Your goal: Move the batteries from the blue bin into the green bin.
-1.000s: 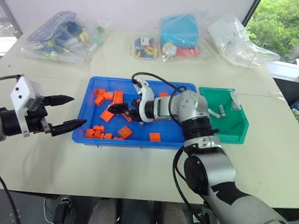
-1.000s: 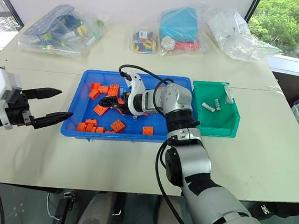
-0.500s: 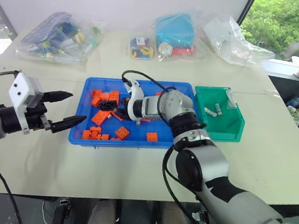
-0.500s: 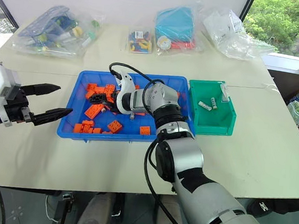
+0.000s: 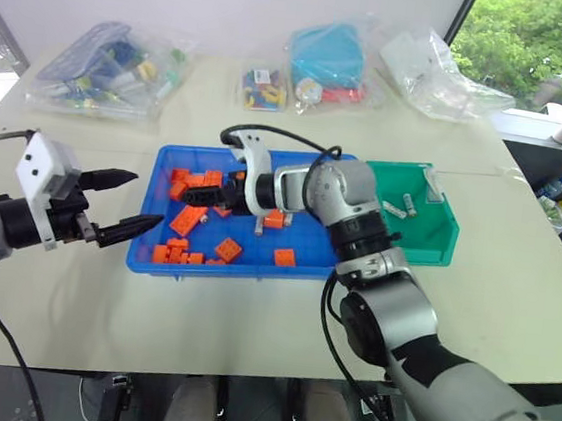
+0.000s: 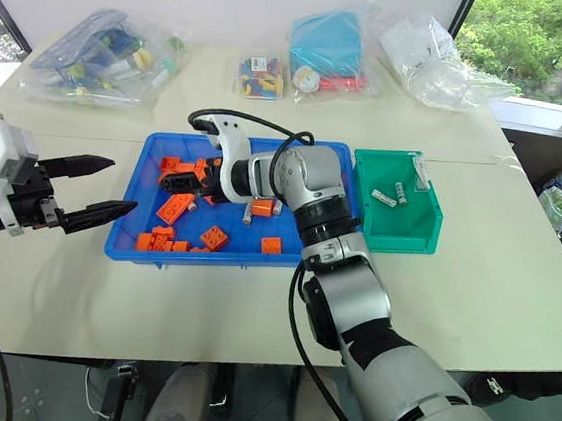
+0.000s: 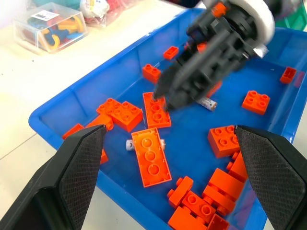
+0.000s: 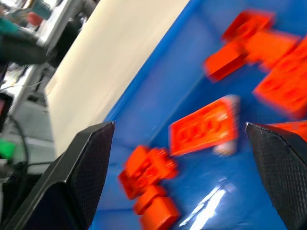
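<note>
The right claw [image 5: 194,194] hangs wide apart and empty over the blue bin [image 5: 308,260], searching among orange bricks [image 5: 188,220]. Three batteries [image 7: 205,102] lie there; others [image 5: 399,209] already rest in the green bin [image 5: 434,245] toward the bench's right edge. Next it must descend onto one. The left claw [image 5: 127,204], also apart, waits beside the blue bin.
</note>
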You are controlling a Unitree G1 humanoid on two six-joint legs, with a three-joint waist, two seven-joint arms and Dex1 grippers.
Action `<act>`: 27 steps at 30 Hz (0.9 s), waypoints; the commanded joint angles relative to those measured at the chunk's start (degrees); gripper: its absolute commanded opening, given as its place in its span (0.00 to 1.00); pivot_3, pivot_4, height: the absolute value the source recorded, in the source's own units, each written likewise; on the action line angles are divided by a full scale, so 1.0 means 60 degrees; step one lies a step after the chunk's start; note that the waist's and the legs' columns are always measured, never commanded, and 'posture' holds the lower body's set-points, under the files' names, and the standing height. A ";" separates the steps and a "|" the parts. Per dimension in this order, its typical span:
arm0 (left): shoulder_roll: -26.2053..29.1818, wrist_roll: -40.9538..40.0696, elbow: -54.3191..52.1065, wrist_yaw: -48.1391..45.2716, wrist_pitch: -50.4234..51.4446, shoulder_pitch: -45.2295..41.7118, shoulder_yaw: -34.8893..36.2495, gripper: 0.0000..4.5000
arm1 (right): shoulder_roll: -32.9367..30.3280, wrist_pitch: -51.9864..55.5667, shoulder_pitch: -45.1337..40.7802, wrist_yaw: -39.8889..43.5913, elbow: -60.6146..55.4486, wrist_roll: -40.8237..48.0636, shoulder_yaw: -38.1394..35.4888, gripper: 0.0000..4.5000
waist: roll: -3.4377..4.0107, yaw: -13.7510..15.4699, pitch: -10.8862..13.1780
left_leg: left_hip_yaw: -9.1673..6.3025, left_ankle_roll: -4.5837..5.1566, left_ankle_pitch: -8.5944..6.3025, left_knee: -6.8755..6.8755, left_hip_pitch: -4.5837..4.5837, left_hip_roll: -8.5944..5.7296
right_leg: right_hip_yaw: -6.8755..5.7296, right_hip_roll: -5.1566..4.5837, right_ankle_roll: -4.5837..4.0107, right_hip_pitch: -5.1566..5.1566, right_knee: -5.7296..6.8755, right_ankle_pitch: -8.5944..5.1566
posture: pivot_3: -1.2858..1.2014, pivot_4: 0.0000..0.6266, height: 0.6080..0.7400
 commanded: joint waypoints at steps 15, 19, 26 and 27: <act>0.0397 0.0022 0.0102 -0.0168 0.0012 -0.0437 0.0005 1.00 | 0.1221 -0.0629 -0.0120 -0.2138 0.2663 0.0470 -0.2781 0.99 | -0.0001 -0.0012 0.0000 | 0.0000 -0.0003 0.0000 -0.0003 0.0003 -0.0002 | -0.0001 -0.0001 -0.0001 -0.0002 -0.0001 0.0000 | 0.52 0.24 0.97; 0.0409 0.0018 -0.0022 -0.0118 0.0034 -0.0323 0.0123 1.00 | 0.1473 -0.1440 -0.0419 -0.2136 0.3630 0.0412 -0.2848 0.99 | -0.0001 -0.0019 -0.0001 | 0.0002 -0.0003 0.0000 -0.0004 0.0005 -0.0001 | -0.0001 -0.0001 -0.0001 0.0001 -0.0003 0.0000 | 0.52 0.24 0.97; 0.0389 -0.0066 -0.0273 0.0049 0.0114 -0.0116 0.0345 1.00 | 0.1549 -0.2554 -0.0884 -0.1761 0.4800 0.0175 -0.2644 0.99 | -0.0001 -0.0022 -0.0001 | -0.0003 -0.0003 0.0000 -0.0004 0.0013 0.0002 | -0.0001 -0.0002 -0.0002 0.0009 -0.0004 -0.0001 | 0.52 0.24 0.97; 0.0387 -0.0076 -0.0302 0.0069 0.0130 -0.0100 0.0368 1.00 | 0.1545 -0.2634 -0.0924 -0.1715 0.4900 0.0153 -0.2619 0.99 | -0.0001 -0.0025 -0.0001 | -0.0003 -0.0003 0.0000 -0.0004 0.0015 0.0003 | -0.0001 -0.0002 -0.0005 0.0009 -0.0004 -0.0002 | 0.52 0.24 0.97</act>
